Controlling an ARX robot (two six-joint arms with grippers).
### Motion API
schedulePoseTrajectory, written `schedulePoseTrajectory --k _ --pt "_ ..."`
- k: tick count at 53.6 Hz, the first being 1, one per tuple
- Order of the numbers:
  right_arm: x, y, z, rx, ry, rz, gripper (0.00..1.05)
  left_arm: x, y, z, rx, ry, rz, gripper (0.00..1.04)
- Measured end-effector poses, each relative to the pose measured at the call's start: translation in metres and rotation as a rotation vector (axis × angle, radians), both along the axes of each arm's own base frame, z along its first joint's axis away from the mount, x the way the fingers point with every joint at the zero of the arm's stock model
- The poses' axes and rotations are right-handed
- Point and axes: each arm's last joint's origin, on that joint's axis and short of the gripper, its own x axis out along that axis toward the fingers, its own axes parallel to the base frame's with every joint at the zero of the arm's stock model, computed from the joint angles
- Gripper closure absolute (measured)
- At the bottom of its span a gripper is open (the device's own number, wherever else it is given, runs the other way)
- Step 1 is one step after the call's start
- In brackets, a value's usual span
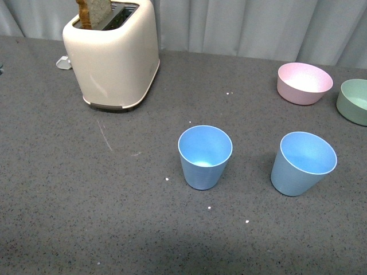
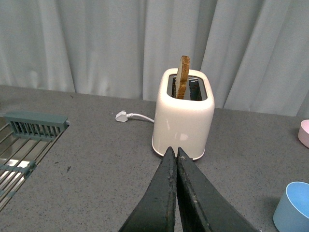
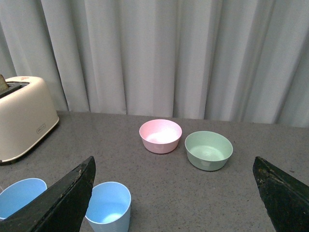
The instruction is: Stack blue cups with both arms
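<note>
Two light blue, tapered, handleless plastic tumblers stand open-side up on the dark grey speckled countertop (image 1: 86,200). They are apart from each other and not stacked. The left blue cup (image 1: 205,156) is on my left arm's side and the right blue cup (image 1: 303,163) on my right arm's side.

My right pincer (image 3: 174,162) is spread wide and has hold of nothing. The right blue cup stands low and just beside one of its fingers (image 3: 67,198), and the left blue cup stands beyond that finger, outside the gap. Ahead of the gap, farther off, a round pink plastic bowl (image 3: 160,136) and a round pale green plastic bowl (image 3: 208,150) sit just beside each other, not touching.

My left pincer (image 2: 174,151) has its two dark fingers pressed together, with nothing between them. Straight ahead of its tips stands a cream two-slot toaster (image 2: 183,118) with a brown slice of toast (image 2: 183,76) sticking up from one slot. A white plug (image 2: 121,115) with its cord lies by the toaster. A pale grey pleated curtain (image 3: 159,53) hangs behind the counter.
</note>
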Motion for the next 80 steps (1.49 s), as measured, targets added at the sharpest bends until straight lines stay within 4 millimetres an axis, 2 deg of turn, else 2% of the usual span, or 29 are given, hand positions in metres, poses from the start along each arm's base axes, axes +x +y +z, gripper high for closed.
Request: schedulePoseTrajectory --k 31,37,44,50,60,64,69,74,80 --pt "0.000 0.000 0.000 0.000 0.000 0.000 0.10 -0.010 0.000 0.000 0.000 0.000 0.000 1.01" --pt "0.000 0.000 0.000 0.000 0.000 0.000 0.10 -0.020 0.000 -0.004 0.000 0.018 -0.001 1.01" --pt "0.000 0.000 0.000 0.000 0.000 0.000 0.10 -0.022 0.000 -0.003 0.000 0.006 -0.001 1.01" --pt "0.000 0.000 0.000 -0.005 0.002 0.003 0.10 -0.022 0.000 -0.003 0.000 0.005 -0.001 0.76" --pt "0.008 -0.003 -0.003 -0.302 0.134 0.051 0.10 -0.022 0.000 -0.003 0.000 0.005 -0.001 0.46" --pt "0.021 -0.004 0.002 -0.315 0.205 0.058 0.10 -0.022 0.000 -0.003 0.000 0.005 -0.001 0.28" --pt "0.053 -0.004 0.003 -0.241 0.328 0.066 0.10 -0.022 0.000 -0.003 0.000 0.005 -0.001 0.07" --pt "0.088 -0.001 -0.006 -0.098 0.550 0.080 0.10 -0.022 0.000 -0.003 0.002 0.005 -0.001 0.07" --pt "0.116 0.006 -0.018 -0.015 0.674 0.097 0.10 -0.022 0.000 -0.003 0.002 0.005 -0.001 0.07"
